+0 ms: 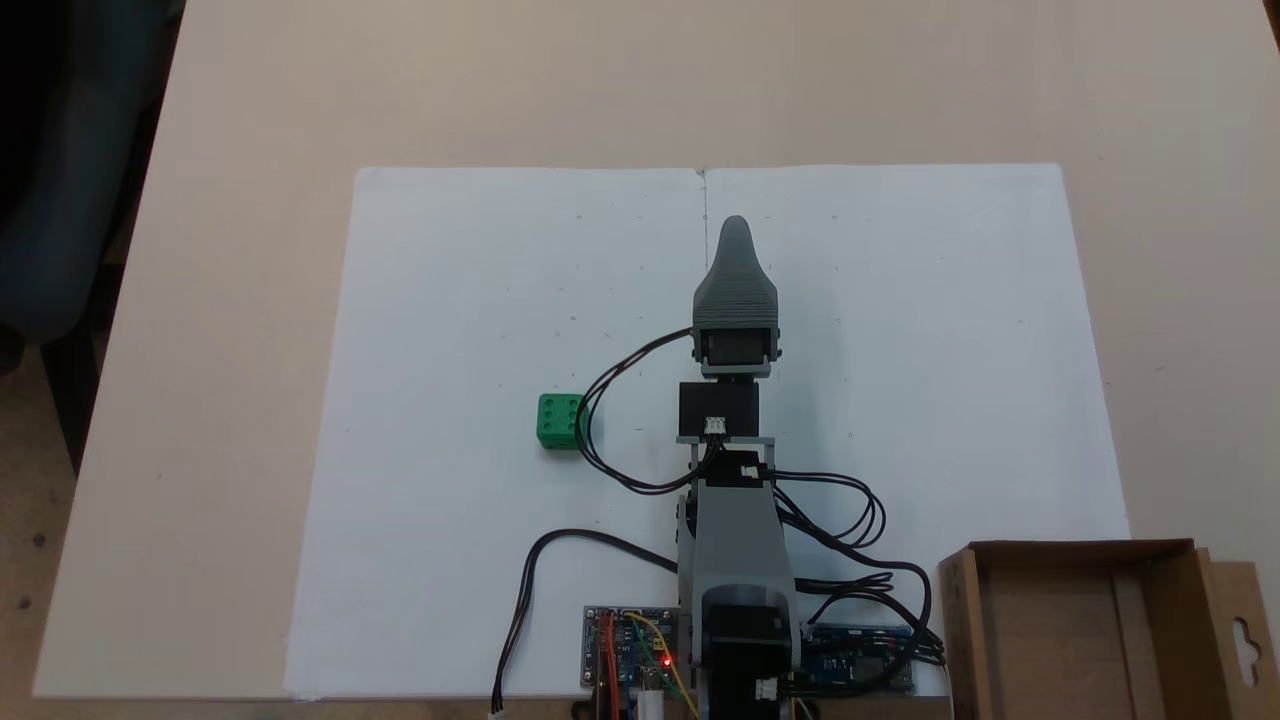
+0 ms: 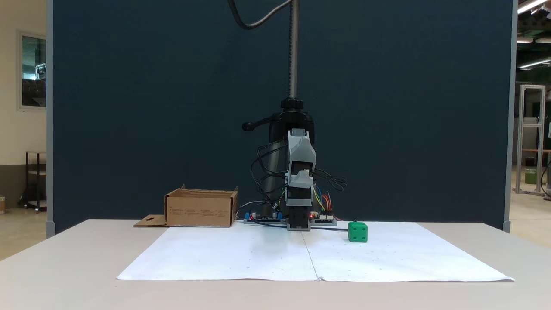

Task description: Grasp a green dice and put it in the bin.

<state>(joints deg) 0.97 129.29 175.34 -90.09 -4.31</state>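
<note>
A green dice [image 1: 558,420] sits on the white paper, left of the arm in one fixed view and right of it [image 2: 357,232] in the other. My gripper [image 1: 735,228] points away from the base above the paper's centre seam, well clear of the dice; end-on it appears in front of the folded arm [image 2: 300,175]. Just one grey jaw shows from above, so whether it is open or shut is unclear. Nothing is seen held. The bin [image 1: 1080,550], a brown cardboard box with a hang-hole flap [image 1: 1240,630], stands beside the base [image 2: 200,209].
White paper sheets [image 1: 480,300] cover the beige table [image 1: 250,100]. Circuit boards [image 1: 630,650] and looping black cables [image 1: 600,400] lie around the arm's base, one loop close to the dice. A camera pole [image 2: 293,47] rises behind the arm before a dark partition.
</note>
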